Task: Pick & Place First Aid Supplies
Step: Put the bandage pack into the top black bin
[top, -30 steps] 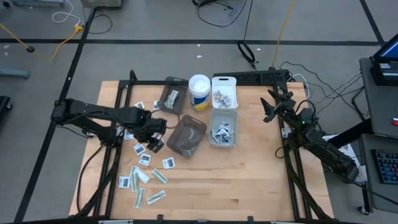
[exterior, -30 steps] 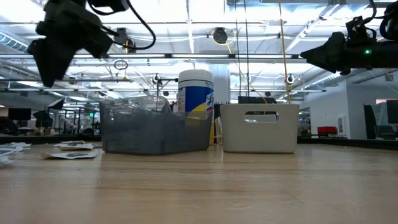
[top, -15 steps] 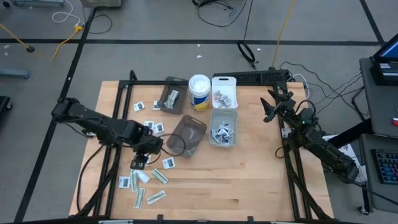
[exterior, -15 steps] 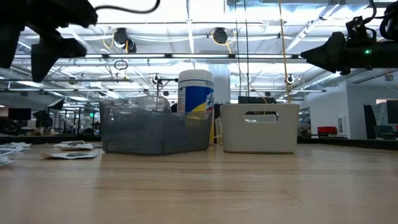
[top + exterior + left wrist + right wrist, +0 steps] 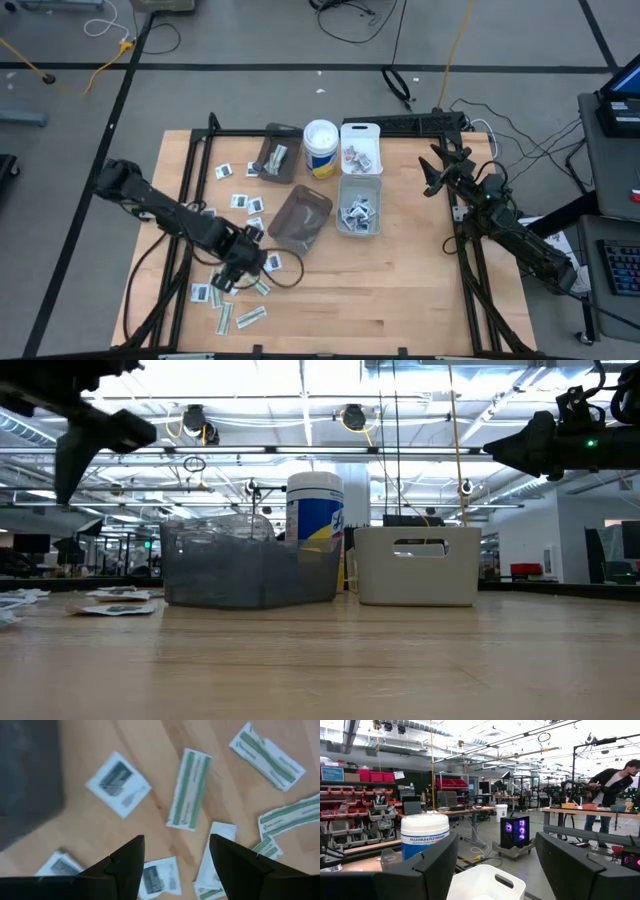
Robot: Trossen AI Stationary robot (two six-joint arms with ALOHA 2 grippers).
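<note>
the wooden table (image 5: 400,290) sits on a dark frame above a grey floor crossed by cables, and the low view looks past it into a bright workshop hall with ceiling lights. in the right wrist view shelves with red boxes stand in that room and a person (image 5: 612,785) in dark clothes leans at a far bench. near the table's middle stand a smoky bin (image 5: 301,217), a second smoky bin (image 5: 275,158) behind it, a white wipes canister (image 5: 320,148) and two white bins (image 5: 361,205) holding small packets. the first aid supplies (image 5: 228,290) lie scattered on the bare wood on the left half: white square packets with dark print and narrow pale green strips, some near the smoky bins, most in a loose cluster toward the front left. the left arm reaches from the table's left edge diagonally toward that cluster, its left gripper (image 5: 238,272) pointed down over the packets, fingers spread apart with nothing between them; its wrist view shows a green strip (image 5: 188,788) and a white square (image 5: 118,784) on the wood beyond the fingertips. the right gripper (image 5: 436,172) hangs above the table's right rear side, well apart from the bins, fingers spread wide and empty.
</note>
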